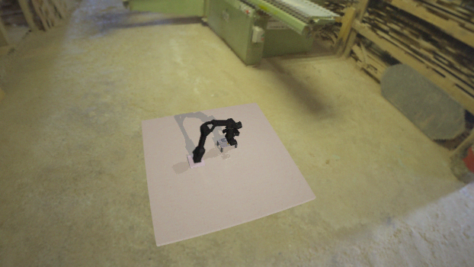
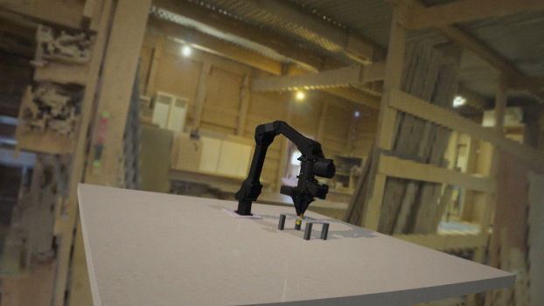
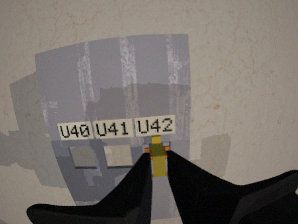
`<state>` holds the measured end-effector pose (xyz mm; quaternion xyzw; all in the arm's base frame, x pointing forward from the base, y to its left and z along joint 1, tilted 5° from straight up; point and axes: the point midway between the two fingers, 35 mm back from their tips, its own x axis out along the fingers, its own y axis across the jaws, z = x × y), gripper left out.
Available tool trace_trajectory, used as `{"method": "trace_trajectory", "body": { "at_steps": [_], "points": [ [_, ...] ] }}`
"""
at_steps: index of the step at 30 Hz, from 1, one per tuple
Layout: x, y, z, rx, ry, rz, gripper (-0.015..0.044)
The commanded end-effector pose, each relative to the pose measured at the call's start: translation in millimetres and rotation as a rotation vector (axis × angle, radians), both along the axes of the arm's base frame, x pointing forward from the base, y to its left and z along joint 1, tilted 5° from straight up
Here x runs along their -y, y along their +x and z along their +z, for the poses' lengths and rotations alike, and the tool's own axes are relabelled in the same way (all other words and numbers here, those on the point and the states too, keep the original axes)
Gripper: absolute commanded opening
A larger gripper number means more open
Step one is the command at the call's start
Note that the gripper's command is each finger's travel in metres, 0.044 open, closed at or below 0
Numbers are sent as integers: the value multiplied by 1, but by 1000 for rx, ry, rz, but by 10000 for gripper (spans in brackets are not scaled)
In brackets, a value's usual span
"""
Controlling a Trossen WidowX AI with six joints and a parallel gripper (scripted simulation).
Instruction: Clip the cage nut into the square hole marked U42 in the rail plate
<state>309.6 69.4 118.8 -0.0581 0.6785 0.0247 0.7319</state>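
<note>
Apparently hooking: narrowly closed black two-fingered tool (image 1: 232, 143) (image 2: 300, 215) (image 3: 157, 157) grips the yellow-and-orange cage nut (image 2: 298, 222) (image 3: 159, 162), lower centre-right; seat wings, then release

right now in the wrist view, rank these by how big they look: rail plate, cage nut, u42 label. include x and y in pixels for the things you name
1. Rail plate (image 3: 65, 90), by far the largest
2. U42 label (image 3: 155, 125) and cage nut (image 3: 159, 165): too close to rank, the nut being nearer the camera

At lower centre of the wrist view, the nut (image 2: 298, 222) (image 3: 159, 162) in my black gripper (image 2: 300, 215) (image 3: 157, 157) is yellow with orange edging; the plate (image 1: 222, 143) (image 3: 110, 80), left of centre, is blue-grey with paler streaks, its labels (image 3: 112, 129) cream with black lettering.
</note>
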Motion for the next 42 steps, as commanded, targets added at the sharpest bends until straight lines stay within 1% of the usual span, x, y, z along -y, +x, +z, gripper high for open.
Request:
{"method": "trace_trajectory", "body": {
  "at_steps": [1, 2, 18, 22, 25, 27, 42],
  "points": [
    [0, 0, 0, 0, -4, -4, 26],
    [0, 0, 0, 0, -4, -4, 26],
    [0, 0, 0, 0, 0, 0, 440],
    [1, -2, 5, -12, 4, 1, 440],
    [-2, -4, 41, 7, -1, -2, 440],
    [-2, -5, 50, 12, -2, -3, 440],
    [-2, -5, 50, 12, -2, -3, 440]
  ]
}}
